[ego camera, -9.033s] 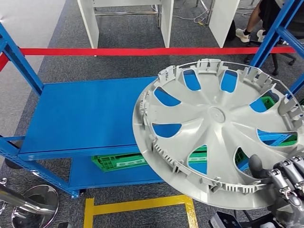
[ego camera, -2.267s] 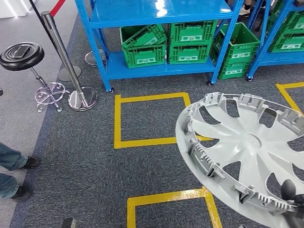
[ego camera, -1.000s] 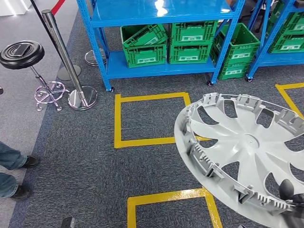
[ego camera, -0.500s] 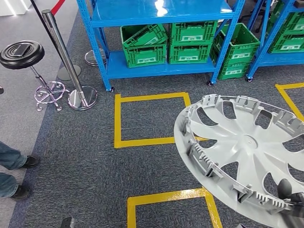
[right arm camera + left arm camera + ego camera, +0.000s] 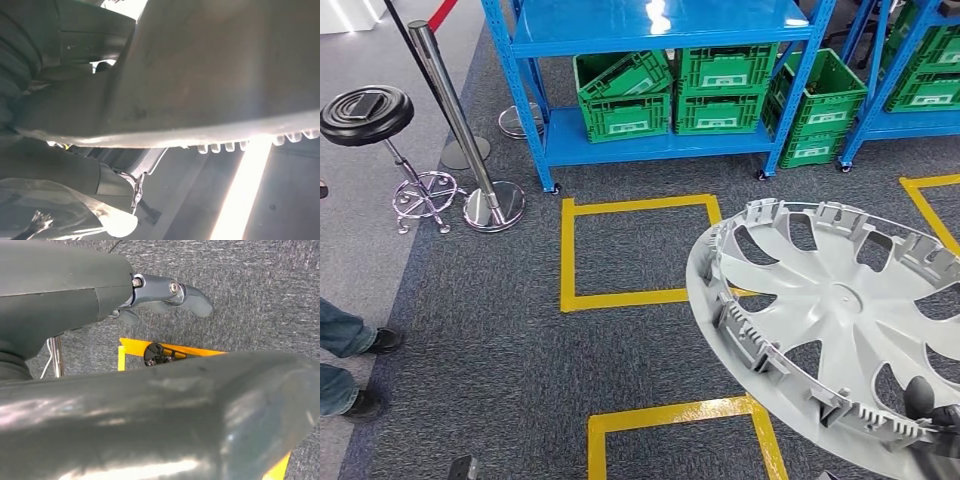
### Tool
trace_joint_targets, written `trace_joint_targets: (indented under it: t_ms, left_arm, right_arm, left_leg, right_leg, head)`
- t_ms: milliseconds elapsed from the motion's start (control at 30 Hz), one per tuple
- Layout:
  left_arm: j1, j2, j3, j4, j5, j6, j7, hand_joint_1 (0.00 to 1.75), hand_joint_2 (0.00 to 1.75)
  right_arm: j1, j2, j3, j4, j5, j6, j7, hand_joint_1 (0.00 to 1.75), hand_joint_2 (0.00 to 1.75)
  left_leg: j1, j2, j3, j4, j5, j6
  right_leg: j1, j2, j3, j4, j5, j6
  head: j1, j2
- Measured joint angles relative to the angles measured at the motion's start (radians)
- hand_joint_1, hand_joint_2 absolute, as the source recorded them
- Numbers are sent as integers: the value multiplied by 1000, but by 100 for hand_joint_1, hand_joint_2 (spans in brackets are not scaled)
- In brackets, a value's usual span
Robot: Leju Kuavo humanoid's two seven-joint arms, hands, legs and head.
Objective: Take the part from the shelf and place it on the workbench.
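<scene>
The part is a large silver hubcap [image 5: 841, 300] with spoke cut-outs and clips around its rim. It hangs tilted over the grey carpet at the lower right of the head view. My right hand [image 5: 927, 400] grips its near rim from below, with a dark thumb tip on top of the edge. The right wrist view has the hubcap's underside [image 5: 226, 75] close up, pressed against my right hand [image 5: 56, 60]. In the left wrist view my left hand [image 5: 75, 295] hangs over the carpet, fingers [image 5: 177, 290] stretched out and holding nothing.
A blue shelf unit [image 5: 652, 25] with green crates [image 5: 712, 85] stands ahead, and another [image 5: 924, 60] at the right. Yellow tape squares [image 5: 637, 250] mark the carpet. A chrome stanchion [image 5: 448, 100] and a black stool [image 5: 361, 110] stand at left, near a person's feet [image 5: 350, 365].
Since the oldest frame the whole view has turned from a blue shelf top to the open floor. Over the last second the hubcap and my right hand have barely moved.
</scene>
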Motion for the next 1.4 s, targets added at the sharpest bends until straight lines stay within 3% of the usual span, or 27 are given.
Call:
trace_joint_targets:
  t_ms: [1400]
  left_arm:
    - [0, 0, 41, -20, -83, -9, 9, 0, 0]
  right_arm:
    - [-71, 0, 0, -76, -35, 0, 0, 175, 175]
  left_leg:
    - [0, 0, -1, 0, 0, 0]
  right_leg:
    - [0, 0, -1, 0, 0, 0]
  head:
    - [0, 0]
